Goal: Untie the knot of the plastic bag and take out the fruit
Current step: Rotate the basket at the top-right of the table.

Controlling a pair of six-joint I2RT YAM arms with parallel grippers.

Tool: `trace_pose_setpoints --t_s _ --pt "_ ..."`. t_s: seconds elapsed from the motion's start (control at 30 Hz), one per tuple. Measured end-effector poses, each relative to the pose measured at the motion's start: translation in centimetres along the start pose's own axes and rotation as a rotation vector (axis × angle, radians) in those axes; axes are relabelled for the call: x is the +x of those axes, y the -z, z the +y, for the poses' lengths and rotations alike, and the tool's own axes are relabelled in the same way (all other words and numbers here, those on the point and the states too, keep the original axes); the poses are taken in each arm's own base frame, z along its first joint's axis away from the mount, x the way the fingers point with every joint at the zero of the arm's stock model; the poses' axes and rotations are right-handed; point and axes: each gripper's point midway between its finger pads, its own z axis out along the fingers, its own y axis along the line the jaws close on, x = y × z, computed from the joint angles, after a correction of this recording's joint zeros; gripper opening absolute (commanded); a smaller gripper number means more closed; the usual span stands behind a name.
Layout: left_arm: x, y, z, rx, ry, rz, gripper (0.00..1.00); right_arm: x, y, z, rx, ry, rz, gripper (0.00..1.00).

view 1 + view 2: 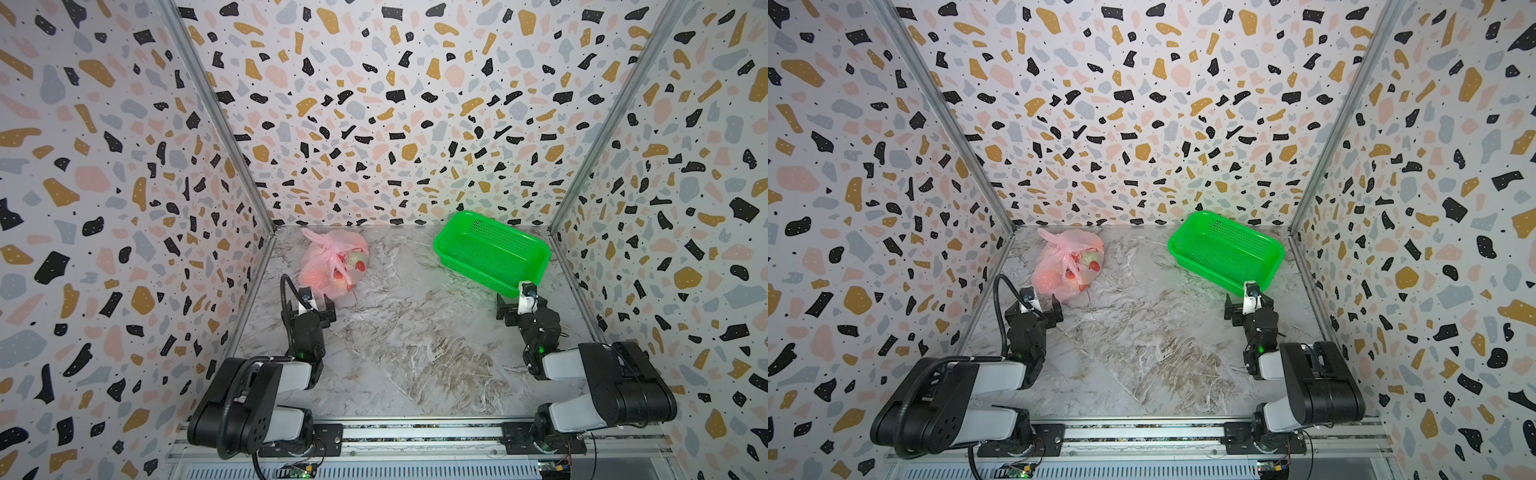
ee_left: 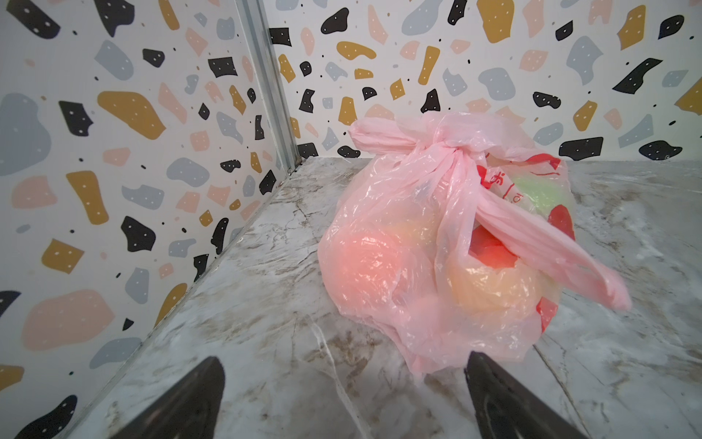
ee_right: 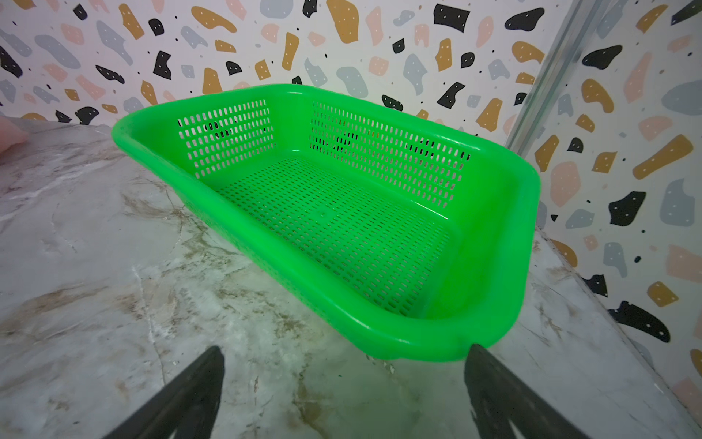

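The pink plastic bag (image 1: 322, 266) (image 1: 1054, 270) (image 2: 410, 213) lies tied shut at the far left of the marble table, near the corner. Its knot (image 2: 452, 146) (image 1: 338, 252) is a bunched pink lump on top, with a handle loop trailing from it. Fruit shows through the film: an orange-red one (image 2: 364, 262), a yellow one (image 2: 494, 285) and a green one (image 2: 535, 194). My left gripper (image 1: 311, 309) (image 1: 1038, 311) (image 2: 343, 365) stands open just short of the bag, apart from it. My right gripper (image 1: 521, 305) (image 1: 1248, 307) (image 3: 343, 353) is open and holds nothing.
A green perforated basket (image 1: 465, 266) (image 1: 1204, 266) (image 3: 304, 281) sits at the far right with nothing in it, its near corner right in front of my right gripper. Patterned walls close in the table on three sides. Bare marble lies between the two arms.
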Motion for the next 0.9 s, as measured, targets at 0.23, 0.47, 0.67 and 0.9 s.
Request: trace_pose_setpoints --t_s 0.23,0.47,0.67,0.9 --pt "-7.7 0.8 0.3 0.003 0.044 -0.084 1.00 -6.1 0.6 2.2 -0.003 -0.017 -0.037 0.99" --pt "-9.3 1.2 -2.4 0.110 0.039 0.015 1.00 -13.1 -2.4 4.5 -0.098 0.055 0.043 0.99" --pt "-7.4 1.6 -5.9 0.287 0.082 0.139 1.00 -16.2 -8.2 7.8 -0.278 0.189 0.162 0.99" --pt "-6.1 2.6 -9.1 0.446 0.131 0.213 1.00 -8.8 -12.4 11.0 -0.473 0.270 0.456 1.00"
